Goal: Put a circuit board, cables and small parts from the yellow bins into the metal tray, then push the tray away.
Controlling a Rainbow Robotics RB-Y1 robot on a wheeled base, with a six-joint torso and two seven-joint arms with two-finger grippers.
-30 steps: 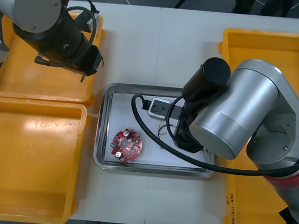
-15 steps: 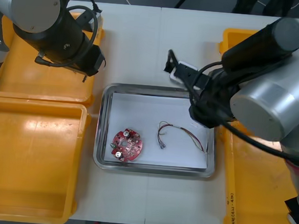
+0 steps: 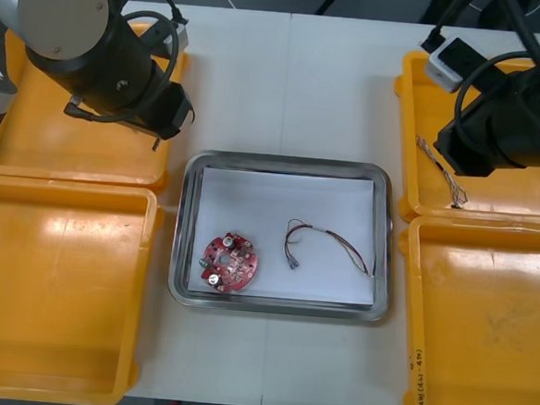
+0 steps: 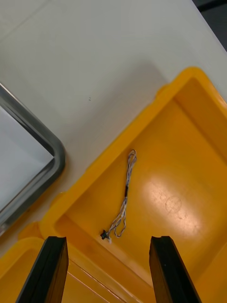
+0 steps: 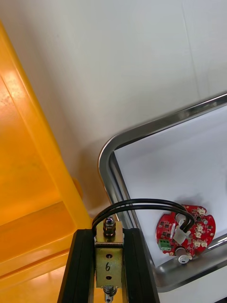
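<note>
**Front view.** The metal tray [image 3: 182,233] is shown at the middle of the desk [image 3: 288,83]. The circuit board [image 3: 230,262] lies at 7 o'clock inside it and the red and yellow cable [image 3: 316,230] at 3 o'clock. The left arm [image 3: 104,61] is held over the far left bin [image 3: 33,140], at 10 o'clock from the tray, presumably so that the tray stays free for the other arm. The right arm [image 3: 512,127] is placed over the far right bin [image 3: 538,82], at 2 o'clock, where a twisted blue and white cable [image 3: 444,170] lies.

**Right wrist view.** The fingers of the right gripper [image 4: 108,239] are spread apart and nothing is held. The twisted cable is framed between them on the bin floor, a placing judged to prepare a pick.

**Left wrist view.** The fingers of the left gripper [image 5: 109,232] are drawn close. They appear to be clamped on a metal piece seated between them, above which a black cable loops. The tray corner and the board are seen beyond.

**Change.** A second ago the tray's right half was covered by the right arm. Half a second ago that arm was above the tray's 2 o'clock corner, and it has since been swung out to the bin. The left arm and the tray contents are unchanged.
</note>
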